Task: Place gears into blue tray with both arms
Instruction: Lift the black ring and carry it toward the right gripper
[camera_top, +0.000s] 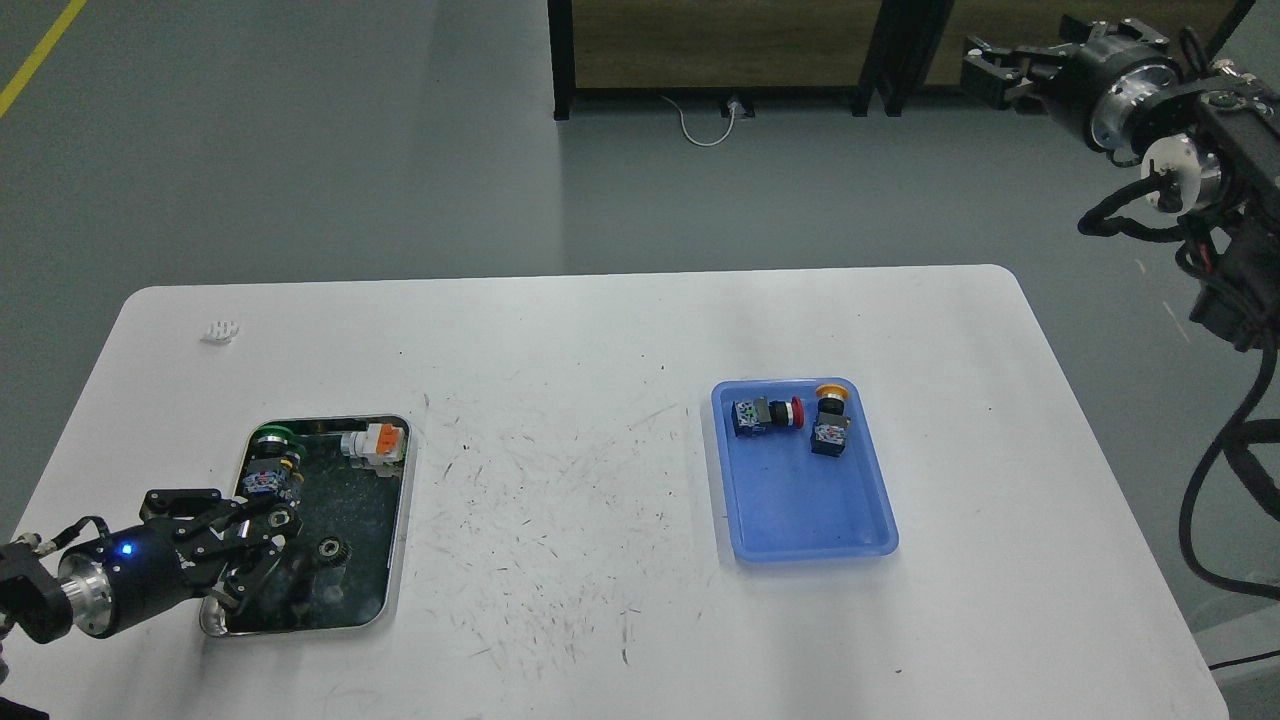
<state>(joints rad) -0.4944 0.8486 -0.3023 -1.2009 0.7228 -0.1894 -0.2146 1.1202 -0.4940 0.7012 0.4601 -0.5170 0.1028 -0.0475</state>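
One gear (333, 548), small, black and toothed, lies on the dark bottom of the steel tray (398, 540) at the table's left. My left gripper (250, 548) hovers over that tray's near-left corner, just left of the gear, with its fingers mostly closed and a gear between them. The blue tray (800, 505) sits right of centre; no gear shows in it. My right gripper (990, 70) is held high at the top right, beyond the table's far edge; it is small and dark. I see two gears.
The blue tray holds a red-capped switch (766, 413) and a yellow-capped switch (830, 425) at its far end. In the steel tray lie a green-capped switch (268, 465) and an orange part (376, 443). A small white piece (219, 331) lies far left.
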